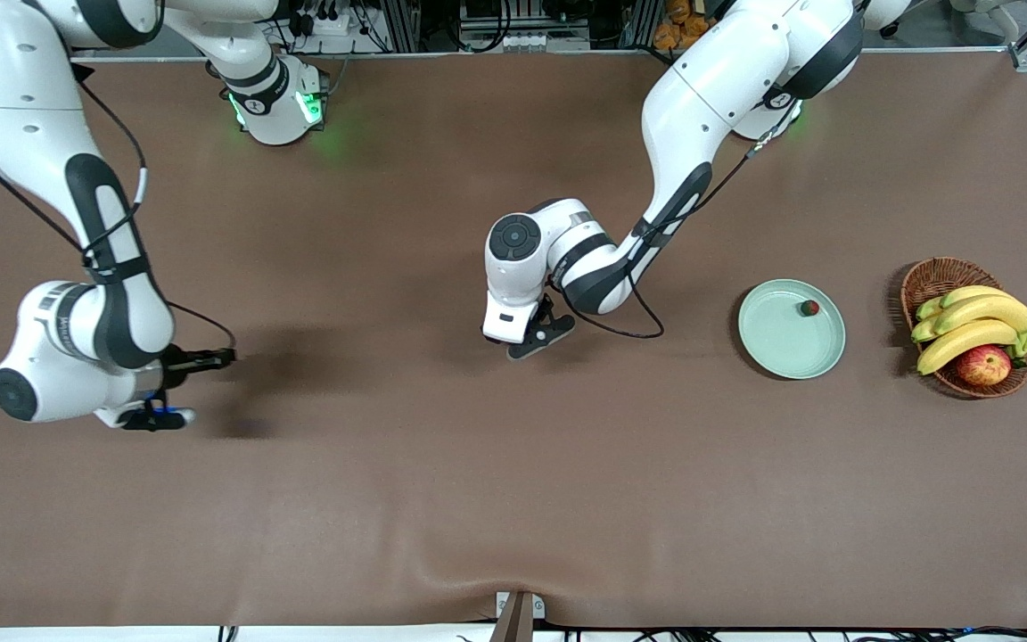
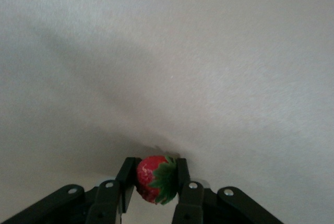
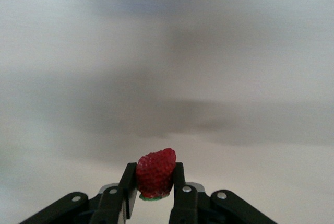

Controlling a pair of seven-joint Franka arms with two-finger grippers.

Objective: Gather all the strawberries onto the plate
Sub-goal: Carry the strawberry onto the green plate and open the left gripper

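Claws (image 2: 152, 185) (image 3: 155, 179) each pinching a strawberry (image 2: 154, 178) (image 3: 155, 172)

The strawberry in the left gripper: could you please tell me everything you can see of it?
The strawberry is small and bright red, its skin dimpled and a little glossy, with a dark green leafy cap turned to one side. It is clamped between the two black fingers of the left gripper, which is shut on it, one finger touching each flank. It is held over bare brown table; the front view hides it.

Open brown table (image 1: 442, 499) lies between both grippers and the plate (image 1: 785, 352). Only the basket (image 1: 932, 276) crowds it, toward the left arm's table edge.
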